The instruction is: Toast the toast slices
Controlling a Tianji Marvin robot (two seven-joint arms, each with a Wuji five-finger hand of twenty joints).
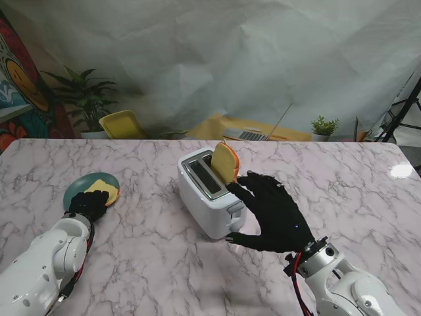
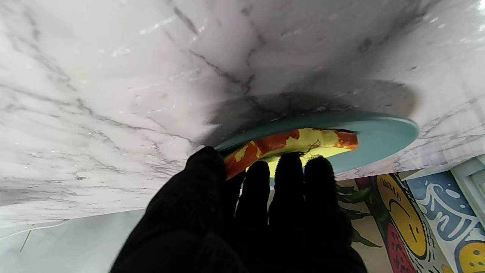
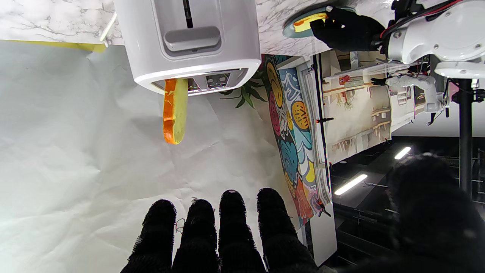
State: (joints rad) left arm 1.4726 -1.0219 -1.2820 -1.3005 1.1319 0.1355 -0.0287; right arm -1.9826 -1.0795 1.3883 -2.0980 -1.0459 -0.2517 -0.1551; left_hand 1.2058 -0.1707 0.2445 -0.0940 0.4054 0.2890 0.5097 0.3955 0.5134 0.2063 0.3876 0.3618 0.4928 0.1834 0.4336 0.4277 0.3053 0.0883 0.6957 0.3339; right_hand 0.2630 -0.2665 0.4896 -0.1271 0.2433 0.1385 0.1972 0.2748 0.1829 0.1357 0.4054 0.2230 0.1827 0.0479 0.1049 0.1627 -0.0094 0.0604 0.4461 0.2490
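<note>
A white toaster (image 1: 207, 194) stands mid-table. One toast slice (image 1: 225, 162) sticks upright out of its right-hand slot; the other slot looks empty. My right hand (image 1: 273, 214) hovers open just right of the toaster, fingers spread and holding nothing, thumb near the toaster's front corner. In the right wrist view, the fingers (image 3: 231, 227) are apart from the toaster (image 3: 189, 41), its lever (image 3: 192, 38) and the slice (image 3: 175, 110). A second toast slice (image 1: 103, 191) lies on a teal plate (image 1: 74, 191) at the left. My left hand (image 1: 89, 204) is closing on that slice (image 2: 291, 142) at its near edge, not yet gripping it, over the plate (image 2: 379, 132).
Behind the table's far edge are a yellow chair (image 1: 123, 124), a laptop (image 1: 253, 135), a small potted plant (image 1: 324, 126) and a larger plant (image 1: 85, 95). A painted wall panel stands at the far left.
</note>
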